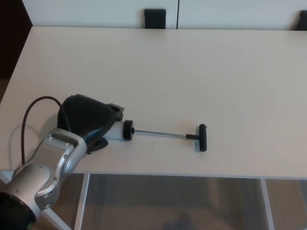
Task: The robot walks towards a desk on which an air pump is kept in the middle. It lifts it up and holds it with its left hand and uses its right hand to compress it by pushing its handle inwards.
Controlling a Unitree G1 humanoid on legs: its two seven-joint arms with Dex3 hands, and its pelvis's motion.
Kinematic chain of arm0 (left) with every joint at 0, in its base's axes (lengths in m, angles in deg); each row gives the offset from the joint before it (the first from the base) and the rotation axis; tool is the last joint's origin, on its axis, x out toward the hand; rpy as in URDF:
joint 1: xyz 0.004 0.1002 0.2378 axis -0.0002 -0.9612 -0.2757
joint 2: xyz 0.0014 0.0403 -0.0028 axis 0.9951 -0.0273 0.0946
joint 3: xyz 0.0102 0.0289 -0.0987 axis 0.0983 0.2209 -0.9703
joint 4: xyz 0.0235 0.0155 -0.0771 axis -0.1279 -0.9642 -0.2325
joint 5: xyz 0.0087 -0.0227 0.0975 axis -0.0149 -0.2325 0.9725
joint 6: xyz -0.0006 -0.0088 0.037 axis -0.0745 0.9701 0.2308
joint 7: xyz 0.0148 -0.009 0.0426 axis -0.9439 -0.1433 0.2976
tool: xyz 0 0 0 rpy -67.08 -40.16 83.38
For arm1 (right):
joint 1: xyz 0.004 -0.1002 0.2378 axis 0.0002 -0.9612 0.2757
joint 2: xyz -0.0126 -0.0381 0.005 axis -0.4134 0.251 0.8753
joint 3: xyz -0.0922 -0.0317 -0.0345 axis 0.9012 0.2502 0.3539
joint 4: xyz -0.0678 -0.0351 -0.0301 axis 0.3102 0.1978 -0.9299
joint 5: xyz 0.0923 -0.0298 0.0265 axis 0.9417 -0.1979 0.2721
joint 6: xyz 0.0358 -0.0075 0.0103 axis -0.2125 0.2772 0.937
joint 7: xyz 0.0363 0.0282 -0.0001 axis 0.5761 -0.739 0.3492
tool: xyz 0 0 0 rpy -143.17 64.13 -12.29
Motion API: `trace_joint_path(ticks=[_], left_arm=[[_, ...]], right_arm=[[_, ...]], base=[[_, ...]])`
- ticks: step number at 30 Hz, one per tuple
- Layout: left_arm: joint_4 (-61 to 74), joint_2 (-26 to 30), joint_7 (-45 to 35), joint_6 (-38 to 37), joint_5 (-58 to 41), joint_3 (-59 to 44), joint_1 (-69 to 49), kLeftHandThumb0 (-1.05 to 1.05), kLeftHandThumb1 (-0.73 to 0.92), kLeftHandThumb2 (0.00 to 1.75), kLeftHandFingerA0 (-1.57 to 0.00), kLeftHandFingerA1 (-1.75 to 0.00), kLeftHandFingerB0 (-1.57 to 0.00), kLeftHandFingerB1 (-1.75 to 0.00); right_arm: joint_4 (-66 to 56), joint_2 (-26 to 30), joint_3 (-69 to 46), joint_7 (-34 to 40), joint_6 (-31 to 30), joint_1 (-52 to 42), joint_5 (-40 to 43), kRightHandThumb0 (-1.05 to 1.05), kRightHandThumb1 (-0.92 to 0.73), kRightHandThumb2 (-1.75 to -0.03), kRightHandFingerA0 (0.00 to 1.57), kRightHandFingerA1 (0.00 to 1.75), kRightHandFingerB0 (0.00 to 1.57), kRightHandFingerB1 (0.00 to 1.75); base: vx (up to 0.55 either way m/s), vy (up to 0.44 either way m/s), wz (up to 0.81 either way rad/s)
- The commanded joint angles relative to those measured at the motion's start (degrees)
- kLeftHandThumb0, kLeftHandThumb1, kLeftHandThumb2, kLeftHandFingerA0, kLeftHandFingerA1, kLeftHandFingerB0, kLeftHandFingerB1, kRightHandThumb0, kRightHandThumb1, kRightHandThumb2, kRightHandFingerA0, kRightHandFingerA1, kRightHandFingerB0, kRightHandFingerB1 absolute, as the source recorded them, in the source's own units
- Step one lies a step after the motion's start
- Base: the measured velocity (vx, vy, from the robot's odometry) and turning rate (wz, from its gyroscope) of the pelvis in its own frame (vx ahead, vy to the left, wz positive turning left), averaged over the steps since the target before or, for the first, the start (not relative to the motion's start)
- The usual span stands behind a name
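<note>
Fingers [112, 111] of the left hand [88, 120] are wrapping around the white barrel of the air pump [125, 130], holding it against the desk [192, 72] near its front edge. Extending away from those fingers, the thin rod is reaching out to the black handle [202, 137], fully drawn out.

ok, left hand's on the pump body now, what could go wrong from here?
1. The black left hand covers the white pump cylinder at one end only, so the extended thin metal rod and black T-handle may swing on lifting.
2. The pump lies near the white desk's front edge; a slip could drop it.
</note>
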Motion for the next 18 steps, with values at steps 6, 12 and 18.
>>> trace_joint_path(ticks=[6, 12, 18], left_arm=[[-2.25, -2.64, 15.7, -12.11, -9.11, -7.98, -7.26, -0.03, 0.62, 0.64, -0.61, -1.75, -0.42, -1.56], [0.2, -1.21, 16.24, -15.2, -10.29, -10.76, -8.45, -0.02, 0.63, 0.61, -0.63, -1.75, -0.43, -1.58], [2.82, 1.4, 14.57, -16.54, -10.73, -12.79, -8.67, -0.04, 0.62, 0.66, -0.71, -1.75, -0.45, -1.64]], right_arm=[[-4.04, 0.73, 0.45, -0.02, 0.49, -0.71, -0.17, -0.67, -0.8, -0.64, 0.45, 0.42, 0.36, 0.35], [-23.47, 1.56, -0.94, -4.83, -1.76, -10.26, 3.45, -0.65, -0.82, -0.65, 0.46, 0.42, 0.37, 0.35], [-47.01, 3.94, -4.48, -11.29, -3.14, -28.26, 9.83, -0.64, -0.67, -1.03, 0.38, 0.55, 0.22, 0.46]], base=[[0.0, 0.0, 0.0], [0.0, 0.0, 0.0], [0.0, 0.0, 0.0]])
